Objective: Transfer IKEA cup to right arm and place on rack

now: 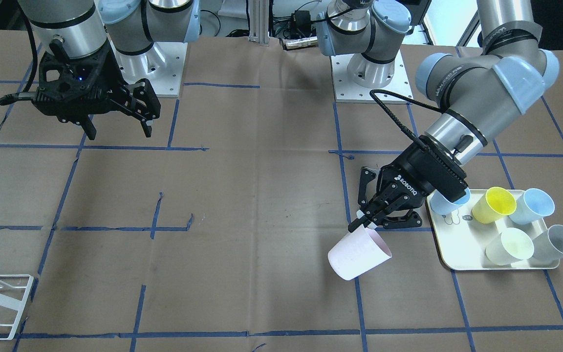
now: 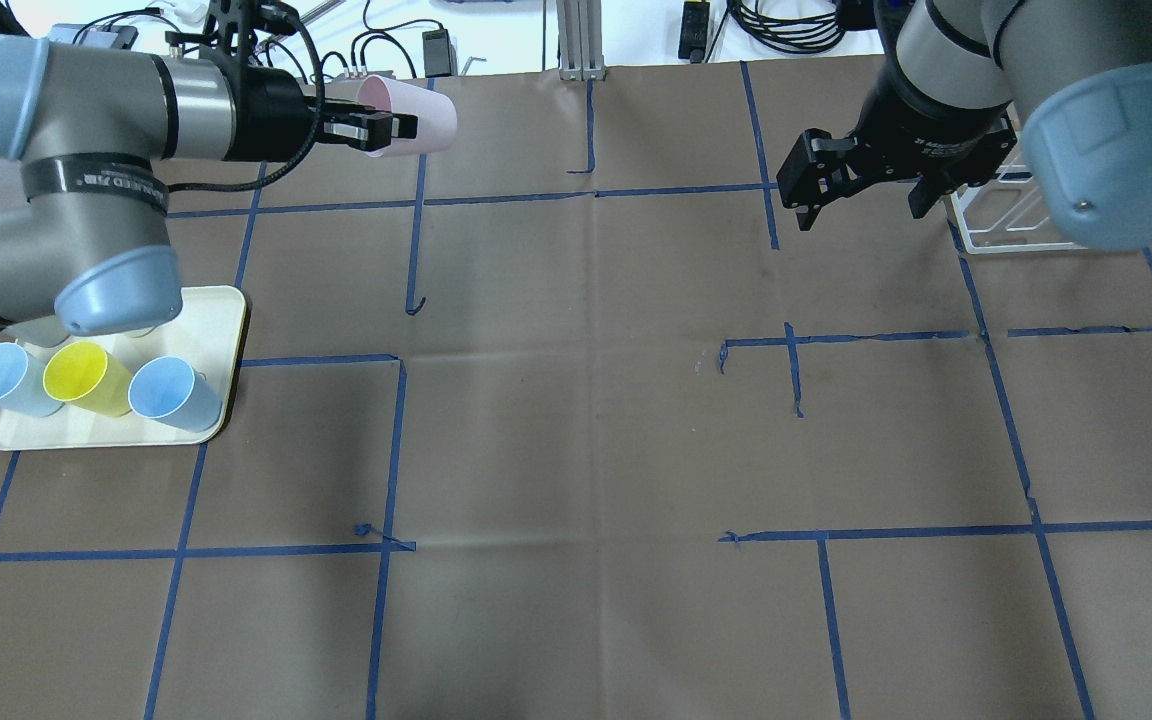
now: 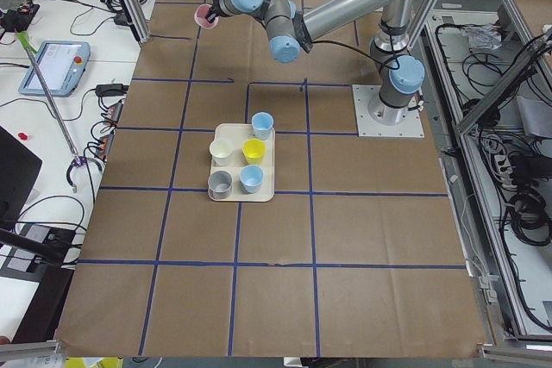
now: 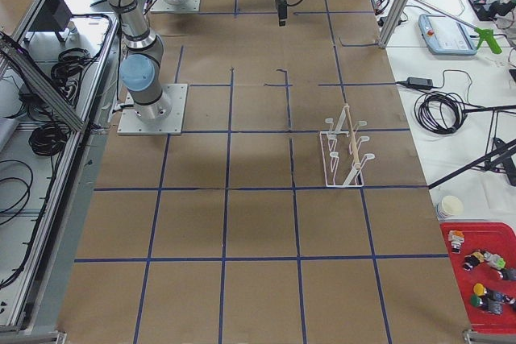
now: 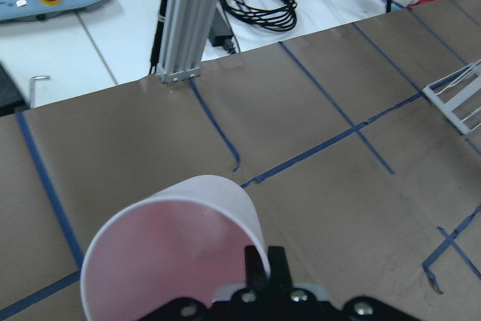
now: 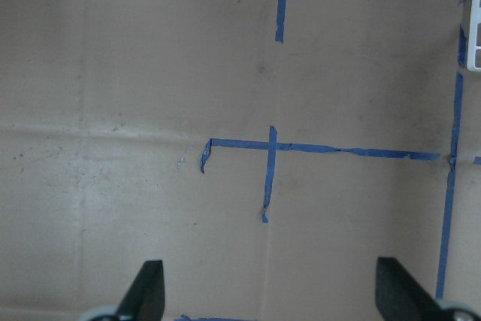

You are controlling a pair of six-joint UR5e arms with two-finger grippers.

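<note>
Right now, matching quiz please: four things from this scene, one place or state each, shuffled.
1 pale pink plastic cup
2 black right gripper
3 yellow plastic cup
4 white wire rack

A on the cream tray
B open, empty
C no cups on it
D pinched in the left gripper

Pairs: 1-D, 2-B, 3-A, 4-C

The desk wears creased matt brown paper crossed by blue tape. The pink cup, lower centre, looks like smooth matt plastic. The rack is white-coated metal wire.
</note>
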